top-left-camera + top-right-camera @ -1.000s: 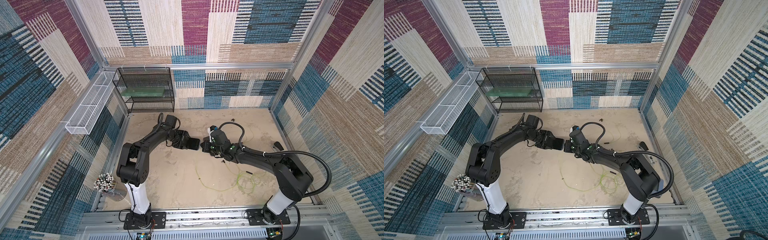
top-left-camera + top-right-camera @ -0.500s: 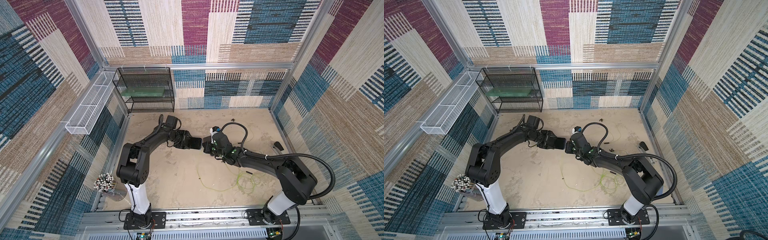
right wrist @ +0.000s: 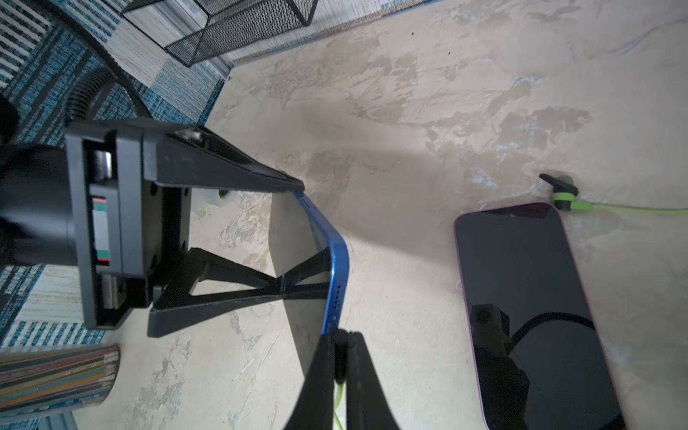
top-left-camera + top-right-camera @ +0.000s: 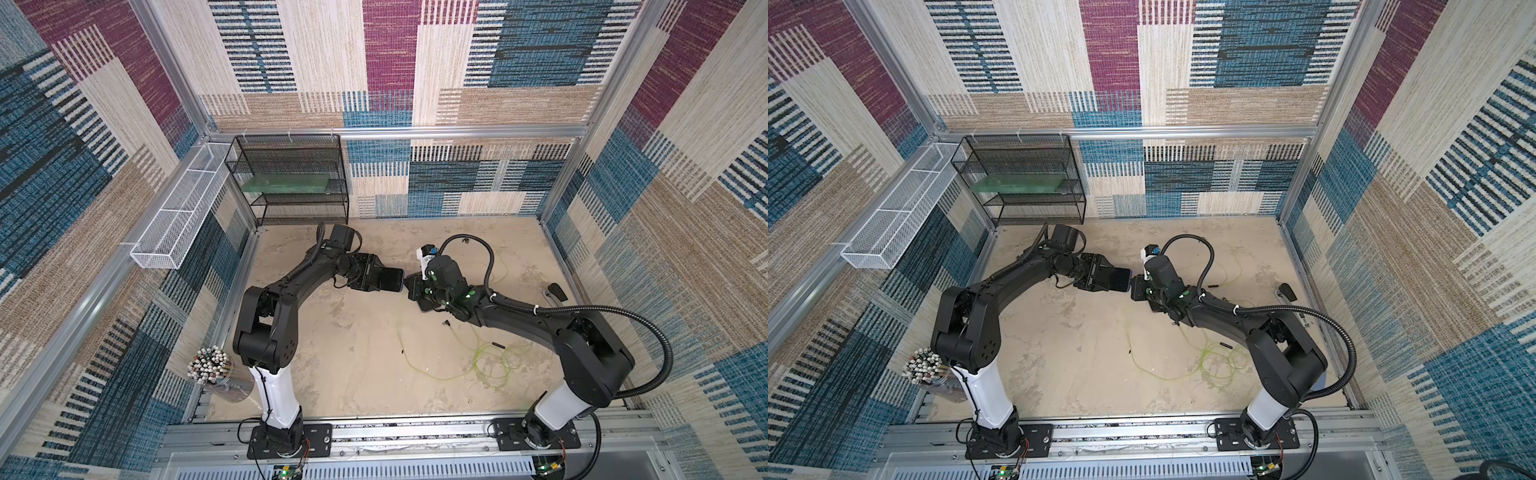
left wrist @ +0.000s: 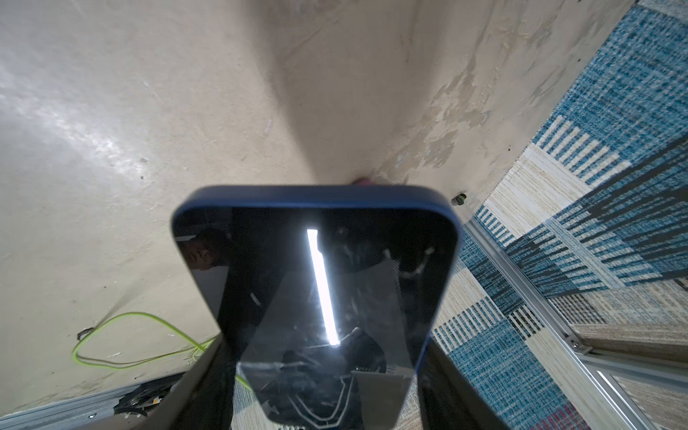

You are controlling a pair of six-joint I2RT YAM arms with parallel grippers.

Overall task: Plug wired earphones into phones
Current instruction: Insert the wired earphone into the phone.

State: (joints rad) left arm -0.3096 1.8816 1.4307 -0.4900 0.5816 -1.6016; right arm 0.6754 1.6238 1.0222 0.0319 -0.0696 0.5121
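Most of the cable (image 4: 490, 365): lay in slack green loops on the table (image 4: 353, 361), nearest the arm bases. I judged that slack left the plug end free to move without tugging.
Right gripper (image 3: 338, 335): its fingers (image 3: 320, 376) were pinched closed on the plug (image 3: 338, 357), with green cable trailing out behind them, so I could aim it like a pin.
Plug to port: the tip sat just beside the bottom edge of the blue phone (image 3: 337, 275), close to the row of holes. I could not tell whether it touched or lined up with a socket.
Left gripper (image 3: 312, 236): it was clamped across the blue phone's sides and held it raised off the table, bottom edge turned toward the right gripper. I read that as bracing it against the push.
Second phone (image 3: 528, 298): it lay flat on the table, screen up, beyond the plug. I saw nothing plugged into it.
Earbud (image 3: 562, 193): it rested at that phone's far corner.
Wire rack (image 4: 291, 183): it stood at the back wall, out of play.
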